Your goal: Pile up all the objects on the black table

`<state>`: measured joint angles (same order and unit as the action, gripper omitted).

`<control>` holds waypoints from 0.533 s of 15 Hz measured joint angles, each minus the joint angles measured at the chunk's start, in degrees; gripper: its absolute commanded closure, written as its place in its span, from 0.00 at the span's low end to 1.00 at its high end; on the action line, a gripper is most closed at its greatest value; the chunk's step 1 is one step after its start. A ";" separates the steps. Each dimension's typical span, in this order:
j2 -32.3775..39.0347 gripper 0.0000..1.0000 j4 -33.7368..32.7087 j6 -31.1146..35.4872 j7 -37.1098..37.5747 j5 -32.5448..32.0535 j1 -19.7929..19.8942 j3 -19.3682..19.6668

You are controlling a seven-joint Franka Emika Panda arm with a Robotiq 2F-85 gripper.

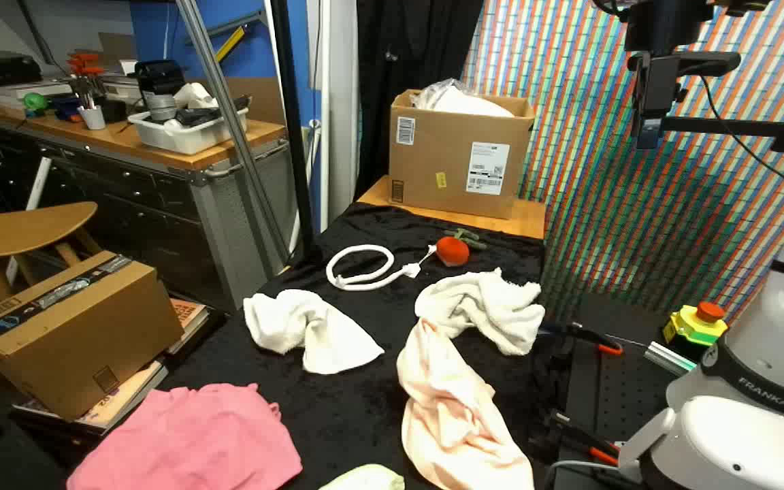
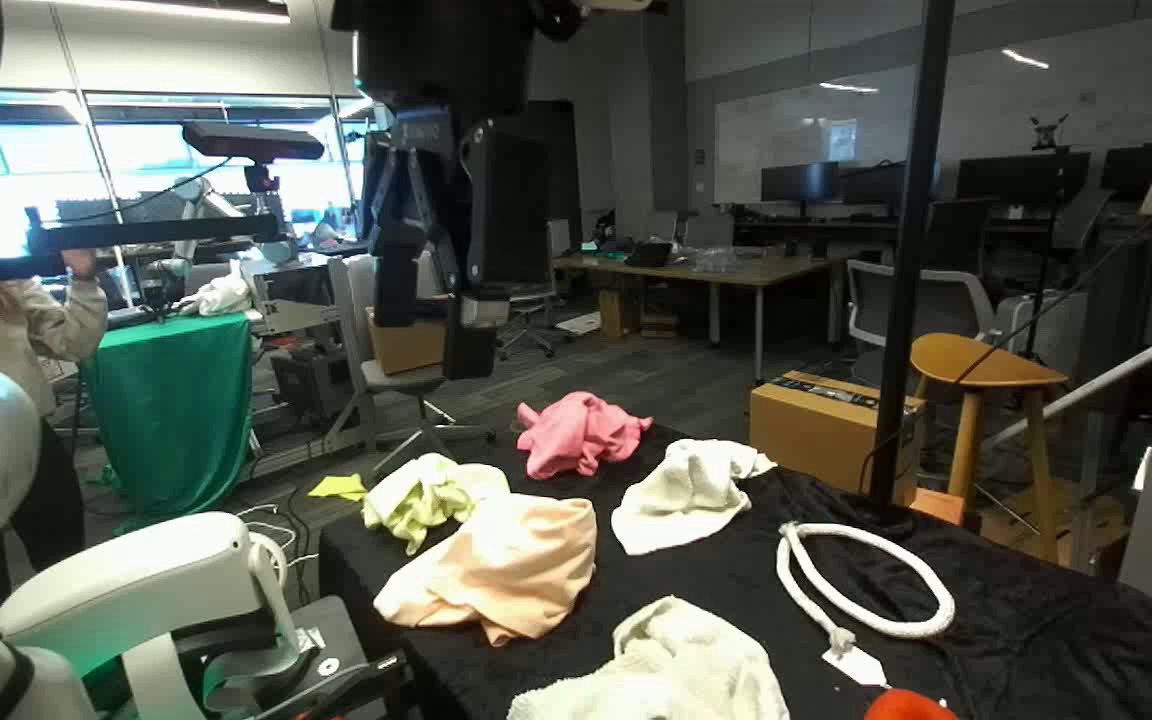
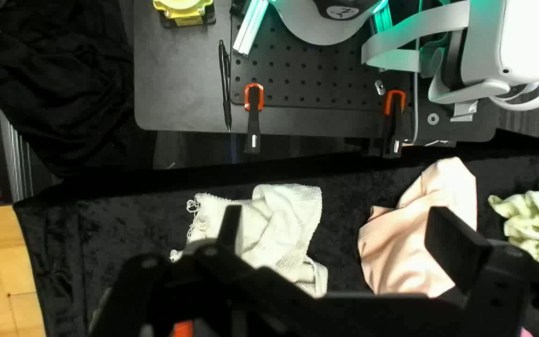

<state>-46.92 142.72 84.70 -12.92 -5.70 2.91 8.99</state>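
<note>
Several cloths lie apart on the black table (image 1: 351, 422). In an exterior view, the pink towel (image 1: 188, 442) is at the near left, with a white rag (image 1: 310, 330) beyond it. A crumpled cream rag (image 1: 480, 306) almost touches the end of the long peach cloth (image 1: 453, 415). A pale yellow-green cloth (image 2: 431, 500) lies beside the peach cloth. My gripper (image 3: 339, 234) is open, high above the table, with nothing between its fingers. From the wrist, one finger overlaps the cream rag and the other the peach cloth. The gripper (image 2: 434, 320) hangs clear of all cloths.
A white cord loop (image 1: 365, 279) and a round red object (image 1: 452, 251) lie toward the far end, before a cardboard box (image 1: 460, 163). Clamps (image 3: 253, 117) and a white headset-like device (image 1: 739, 442) sit on the robot's side. A camera bar (image 2: 156, 235) reaches in near the gripper.
</note>
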 measured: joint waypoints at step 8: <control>0.01 0.00 -0.29 0.05 0.00 0.00 -0.11 -0.15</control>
<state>-46.90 142.43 84.75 -12.92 -5.70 2.80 8.84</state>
